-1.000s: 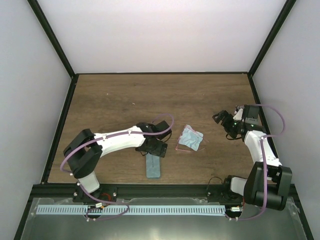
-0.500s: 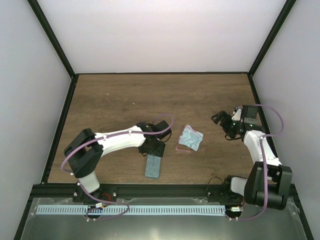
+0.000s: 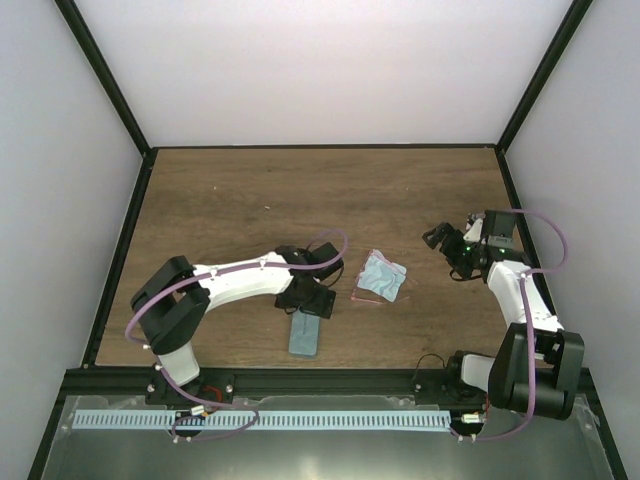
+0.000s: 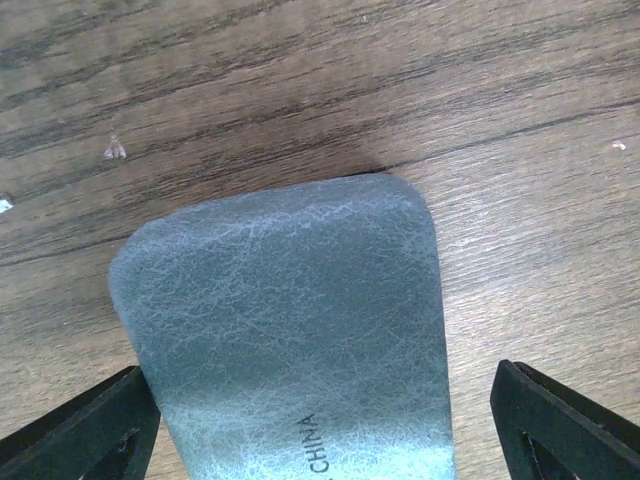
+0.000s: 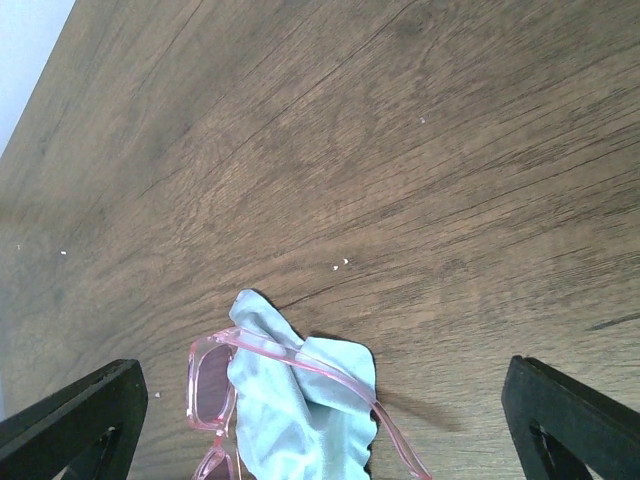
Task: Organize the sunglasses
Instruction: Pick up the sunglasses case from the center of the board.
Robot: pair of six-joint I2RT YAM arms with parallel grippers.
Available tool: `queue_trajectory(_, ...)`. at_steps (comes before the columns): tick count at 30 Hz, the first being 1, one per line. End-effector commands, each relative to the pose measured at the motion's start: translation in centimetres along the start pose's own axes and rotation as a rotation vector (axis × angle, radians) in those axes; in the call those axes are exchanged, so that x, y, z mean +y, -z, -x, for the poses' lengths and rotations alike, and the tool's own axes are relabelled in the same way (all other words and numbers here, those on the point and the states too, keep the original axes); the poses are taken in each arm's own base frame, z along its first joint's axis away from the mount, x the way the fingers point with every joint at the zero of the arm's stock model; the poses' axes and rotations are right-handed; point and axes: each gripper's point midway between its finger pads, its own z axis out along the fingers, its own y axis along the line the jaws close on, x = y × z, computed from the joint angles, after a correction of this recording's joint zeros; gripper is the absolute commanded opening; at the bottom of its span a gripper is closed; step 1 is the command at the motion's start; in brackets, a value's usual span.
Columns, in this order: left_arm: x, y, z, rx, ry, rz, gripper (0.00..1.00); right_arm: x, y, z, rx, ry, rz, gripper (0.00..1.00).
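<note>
The sunglasses (image 5: 212, 388), with a thin pink frame, lie on the table, and one slim arm crosses over the crumpled light-blue cloth (image 5: 295, 420). In the top view the sunglasses (image 3: 361, 294) and cloth (image 3: 384, 277) lie at mid-table. My right gripper (image 3: 444, 240) is open and empty, to the right of them; in its wrist view its fingertips (image 5: 75, 420) frame them. The teal case (image 3: 306, 336) lies flat near the front edge. My left gripper (image 3: 312, 302) is open low over its far end, the case (image 4: 290, 330) between its fingers (image 4: 575, 425).
Brown wooden table (image 3: 250, 200) enclosed by white walls with black frame posts. A black rail (image 3: 330, 375) runs along the near edge by the arm bases. Small white crumbs (image 5: 340, 264) lie on the wood beyond the cloth.
The left gripper has turned a little over the case, and the case has shifted slightly left. The right gripper has edged slightly left. Sunglasses and cloth have not moved.
</note>
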Motion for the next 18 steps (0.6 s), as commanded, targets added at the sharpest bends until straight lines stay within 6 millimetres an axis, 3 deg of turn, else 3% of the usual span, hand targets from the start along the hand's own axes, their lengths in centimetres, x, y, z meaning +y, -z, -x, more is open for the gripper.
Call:
queue_trajectory(1,0.2,-1.1,-0.9,0.031,0.001,0.005,0.91,-0.1,-0.1,-0.5,0.014,0.016,-0.007,1.0)
queue_trajectory(5,0.3,-1.5,-1.0,0.037,0.006,0.015,0.83,-0.4,-0.5,-1.0,0.037,0.003,-0.004,1.0)
queue_trajectory(12,0.1,-0.5,-0.3,0.014,-0.007,0.008,0.64,-0.4,-0.5,-0.8,0.03,0.009,-0.008,1.0)
queue_trajectory(15,-1.1,0.7,0.7,-0.004,-0.033,-0.062,0.62,0.2,-0.4,-0.7,0.034,0.016,0.014,1.0)
queue_trajectory(18,-2.2,2.1,2.3,-0.045,-0.048,-0.187,0.61,2.1,0.0,-0.5,0.027,0.075,0.08,1.0)
